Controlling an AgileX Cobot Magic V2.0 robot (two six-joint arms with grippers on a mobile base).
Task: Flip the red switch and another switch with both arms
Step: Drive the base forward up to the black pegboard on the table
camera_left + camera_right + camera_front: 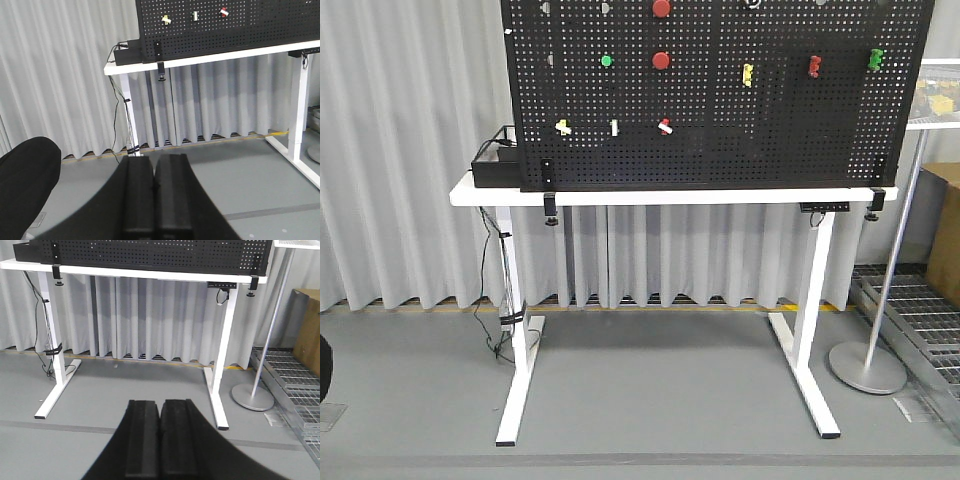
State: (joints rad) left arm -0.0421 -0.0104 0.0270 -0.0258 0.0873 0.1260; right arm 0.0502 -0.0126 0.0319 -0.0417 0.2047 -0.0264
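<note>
On the lower left part of the black pegboard (720, 150), the red switch (665, 126) and the pale yellow switch (563, 127) are sitting in one row. A white toggle (614, 127) is standing between them. The board is standing upright on the white table (700, 196), well apart from both arms across open floor.

The left gripper (153, 172) is hanging low with its fingers pressed together and holding nothing. From it the row is lying ahead and high up, with the pale yellow switch (165, 19) to the left and the red switch (223, 11) to the right. The right gripper (160, 412) is likewise clenched and empty, and is facing the table's underside.

By this layout the left arm is looking better placed for the pale yellow switch and the right arm for the red one. Both are needing to rise and travel forward before any contact.

The right wrist view is cutting the board off just above its bottom edge, so neither switch is showing there. The levers are appearing too small to tell which way each is thrown. A rounded black shape (25, 190) is filling the left wrist view's lower corner, and it is not clear what it is.
</note>
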